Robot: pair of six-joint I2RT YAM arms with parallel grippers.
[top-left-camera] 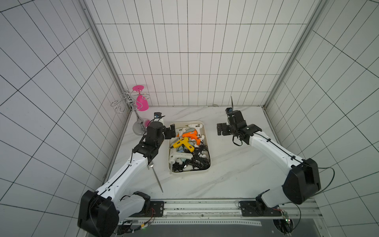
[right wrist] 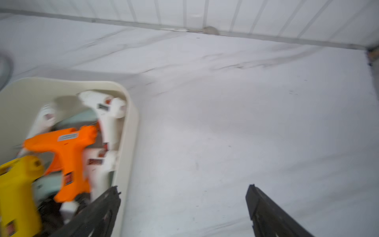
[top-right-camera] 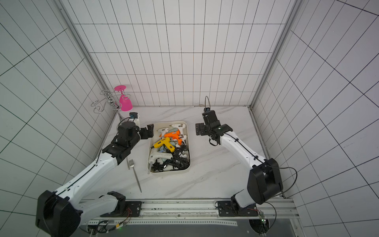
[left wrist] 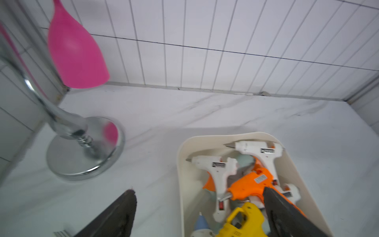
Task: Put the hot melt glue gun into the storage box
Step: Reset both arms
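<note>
The storage box (top-left-camera: 208, 143) is a cream tray in the middle of the table, seen in both top views. Inside it lie several hot melt glue guns on tangled black cords: an orange one (top-left-camera: 191, 135), a yellow one (top-left-camera: 182, 144) and several white ones (top-left-camera: 195, 126). My left gripper (top-left-camera: 171, 131) hangs open at the box's far left rim, holding nothing. In the left wrist view this gripper (left wrist: 199, 189) straddles the box rim (left wrist: 180, 164). My right gripper (top-left-camera: 222, 129) is open and empty over bare table, right of the box. In the right wrist view it (right wrist: 183, 186) sits beside the box wall (right wrist: 131, 133).
A chrome rack (top-left-camera: 139, 127) with a pink glass (top-left-camera: 142, 102) hung upside down stands in the far left corner, close behind my left gripper. A fork (top-right-camera: 136, 176) lies on the table left of the box, by my left forearm. Tiled walls close in three sides.
</note>
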